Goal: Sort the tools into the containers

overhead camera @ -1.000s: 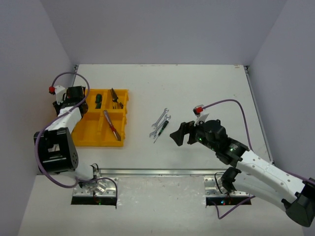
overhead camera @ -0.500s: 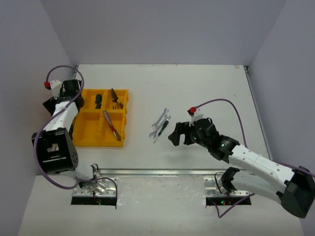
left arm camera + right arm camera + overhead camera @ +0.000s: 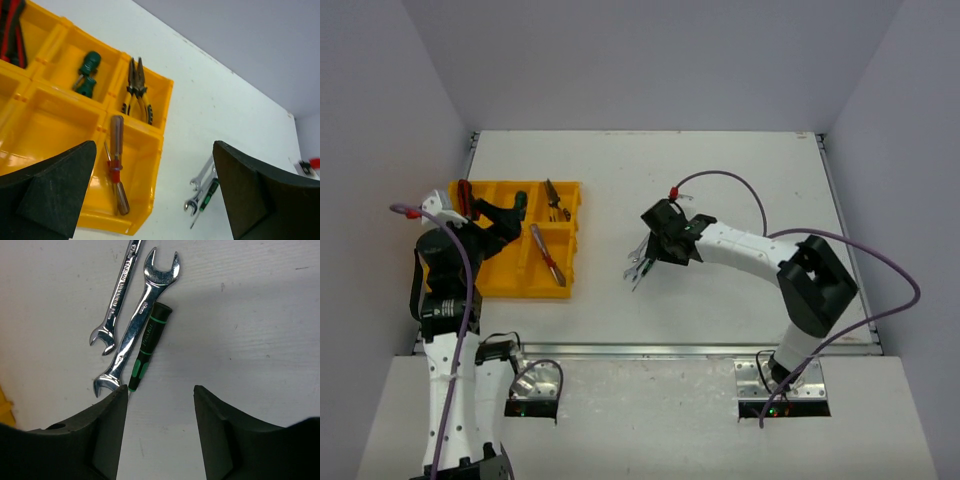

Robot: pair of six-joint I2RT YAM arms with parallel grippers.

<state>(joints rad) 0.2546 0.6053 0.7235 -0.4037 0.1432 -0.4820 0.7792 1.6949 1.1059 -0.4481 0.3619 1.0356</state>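
Though spread wide and empty, left fingers (image 3: 50, 195), right fingers (image 3: 95, 435) over green screwdriver (image 3: 148, 347), tip hidden.

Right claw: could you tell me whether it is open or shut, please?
Open: on the right claw the fingers stand apart, gripping nothing; the green-handled screwdriver lies on the table just ahead.

Right wrist: thin wrench (image 3: 120, 290) runs off the top edge. Screwdriver (image 3: 147, 347) tip hidden behind one finger (image 3: 100, 440) of the right tool (image 3: 160, 395).

Top view: right tool covers the far ends of the wrenches (image 3: 632, 268) and most of the screwdriver; what shows is too small to tell apart. Left arm (image 3: 450, 260) hides the tray's (image 3: 510, 272) left compartments.

Left wrist: tray cut by left and top edges. Red-black pliers (image 3: 12, 22) cut off at the top-left corner.
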